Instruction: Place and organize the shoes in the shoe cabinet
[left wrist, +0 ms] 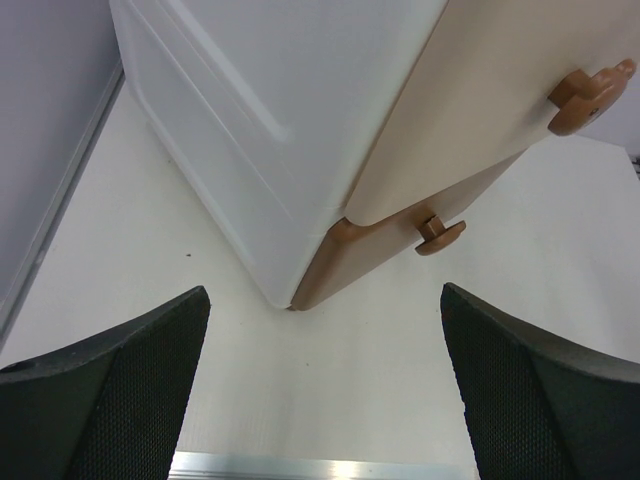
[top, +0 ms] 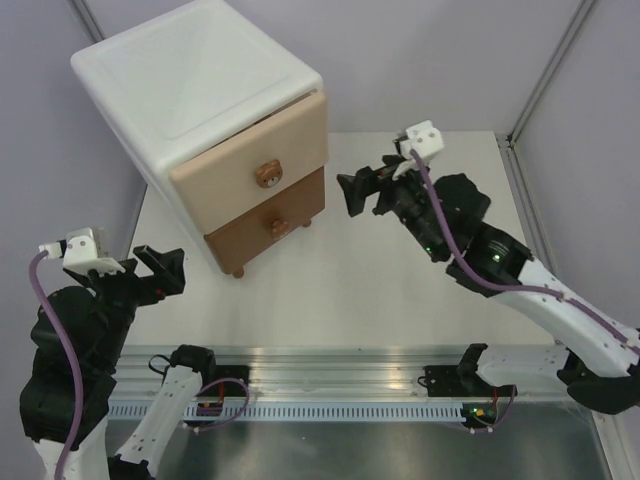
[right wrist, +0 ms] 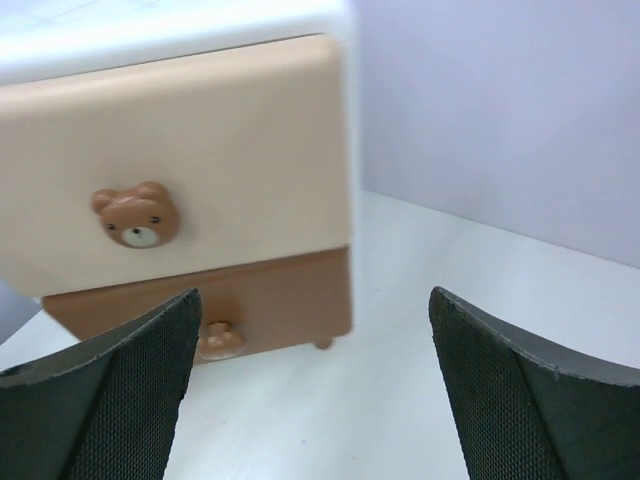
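Note:
The white shoe cabinet [top: 190, 80] stands at the back left of the table, turned at an angle. Its beige upper drawer [top: 250, 150] is slightly ajar and its brown lower drawer [top: 265, 215] looks shut; both have bear-shaped knobs [top: 267, 174]. No shoes show in any view. My left gripper [top: 145, 270] is open and empty, left of the cabinet's near corner [left wrist: 285, 295]. My right gripper [top: 365, 190] is open and empty, in the air to the right of the drawers and facing the drawer fronts [right wrist: 200, 150].
The white table [top: 400, 290] runs from the cabinet to the right edge. An aluminium rail [top: 330, 360] lies along the near edge. Grey walls and metal posts [top: 545, 70] close in the back and sides.

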`<state>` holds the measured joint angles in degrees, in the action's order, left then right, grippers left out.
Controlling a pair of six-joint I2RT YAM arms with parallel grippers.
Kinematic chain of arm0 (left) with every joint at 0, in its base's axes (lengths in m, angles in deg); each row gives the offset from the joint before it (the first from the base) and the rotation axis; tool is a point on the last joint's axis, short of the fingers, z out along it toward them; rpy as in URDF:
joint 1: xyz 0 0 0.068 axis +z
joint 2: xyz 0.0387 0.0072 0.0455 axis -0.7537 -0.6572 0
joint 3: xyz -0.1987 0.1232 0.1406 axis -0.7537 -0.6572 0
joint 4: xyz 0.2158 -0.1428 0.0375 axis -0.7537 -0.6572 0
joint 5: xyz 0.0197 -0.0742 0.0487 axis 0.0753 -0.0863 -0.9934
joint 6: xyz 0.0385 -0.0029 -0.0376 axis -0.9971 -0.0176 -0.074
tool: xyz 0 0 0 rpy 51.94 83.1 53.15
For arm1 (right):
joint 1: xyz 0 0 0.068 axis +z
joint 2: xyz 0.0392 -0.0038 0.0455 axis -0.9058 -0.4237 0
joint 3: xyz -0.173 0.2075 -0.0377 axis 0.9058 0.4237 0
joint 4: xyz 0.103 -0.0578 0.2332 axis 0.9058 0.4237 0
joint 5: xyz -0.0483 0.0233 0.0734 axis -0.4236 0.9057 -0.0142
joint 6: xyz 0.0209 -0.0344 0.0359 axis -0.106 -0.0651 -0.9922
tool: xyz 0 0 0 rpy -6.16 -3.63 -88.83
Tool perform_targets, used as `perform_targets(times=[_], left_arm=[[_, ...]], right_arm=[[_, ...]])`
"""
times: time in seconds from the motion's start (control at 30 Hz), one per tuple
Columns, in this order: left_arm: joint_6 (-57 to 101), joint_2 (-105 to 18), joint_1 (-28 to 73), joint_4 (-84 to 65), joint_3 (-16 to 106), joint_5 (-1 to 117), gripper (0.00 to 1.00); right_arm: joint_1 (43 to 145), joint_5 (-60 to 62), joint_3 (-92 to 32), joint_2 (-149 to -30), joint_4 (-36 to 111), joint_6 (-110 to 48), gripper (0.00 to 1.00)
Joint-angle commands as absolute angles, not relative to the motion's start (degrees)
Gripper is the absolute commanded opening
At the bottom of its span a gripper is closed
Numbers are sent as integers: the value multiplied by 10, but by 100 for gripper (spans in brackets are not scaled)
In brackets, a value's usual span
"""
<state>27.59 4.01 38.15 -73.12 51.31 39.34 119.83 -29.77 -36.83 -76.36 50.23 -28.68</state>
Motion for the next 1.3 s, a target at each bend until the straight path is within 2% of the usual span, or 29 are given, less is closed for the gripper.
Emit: perform_targets(times=[0.0, 0.3, 0.53, 1.27], left_arm=[[270, 48, 378, -741, 557, 374, 100], [230, 67, 378, -769, 606, 325, 100], [179, 90, 378, -771, 639, 275, 100], [153, 100, 378, -755, 652, 247, 100]], right_arm=[[1196, -448, -328, -688, 572, -282, 98], [1197, -602, -235, -481, 632, -289, 98], [1196, -628, -204, -385, 639, -247, 98], [1196, -619, -197, -363, 580, -185, 98]])
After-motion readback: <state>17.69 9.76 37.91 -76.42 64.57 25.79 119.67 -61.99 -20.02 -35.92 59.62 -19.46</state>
